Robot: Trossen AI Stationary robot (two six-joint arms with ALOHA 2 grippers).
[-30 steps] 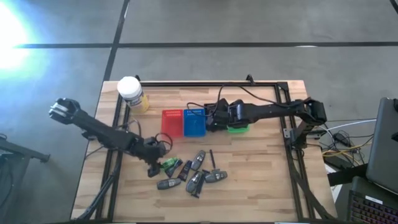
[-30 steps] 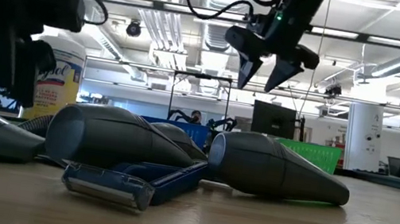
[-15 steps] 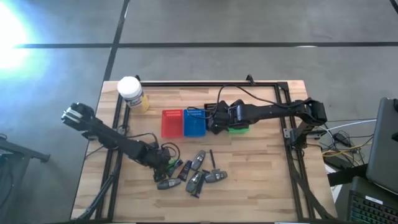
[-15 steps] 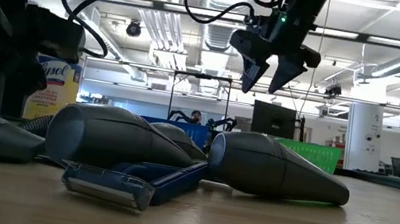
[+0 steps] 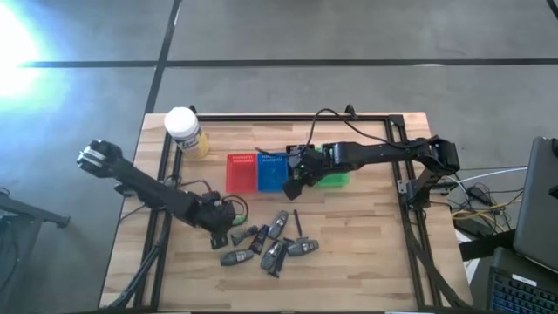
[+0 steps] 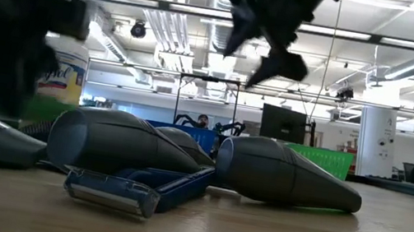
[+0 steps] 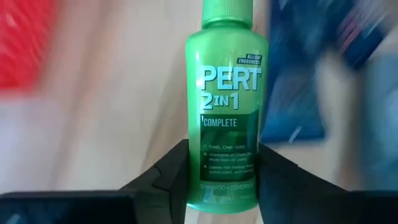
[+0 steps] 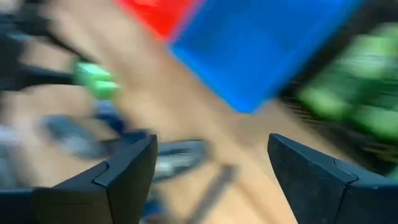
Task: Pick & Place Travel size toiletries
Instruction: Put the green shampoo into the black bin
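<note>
My left gripper (image 5: 224,232) is at the left side of the toiletry pile, shut on a bright green "PERT 2 in 1" bottle (image 7: 227,99); a green patch of it (image 6: 42,106) shows in the low view. My right gripper (image 5: 294,185) hangs open above the table, just near of the blue tray (image 5: 272,171), touching nothing. Several dark grey oblong tubes (image 5: 277,225) lie flat on the wood near the table's near edge. A thin dark stick (image 5: 296,222) and a blue razor (image 6: 137,188) lie among them. My left gripper pinches the green bottle's lower body (image 7: 227,183) between its two fingers (image 7: 168,177), one on each side. The bottle points straight out ahead of the fingers, cap end away. Whether it is clear of the table I cannot tell.
A red tray (image 5: 240,173), the blue tray and a green tray (image 5: 334,179) stand in a row mid-table. A white-capped yellow jar (image 5: 183,129) stands at the far left corner. Black frame rails (image 5: 288,116) run along the table's far and side edges. Bare wood lies right of the pile.
My left gripper has closed at the pile's left side and now holds the green bottle. My right gripper has swung from above the trays toward the near-left and tipped, still open.
</note>
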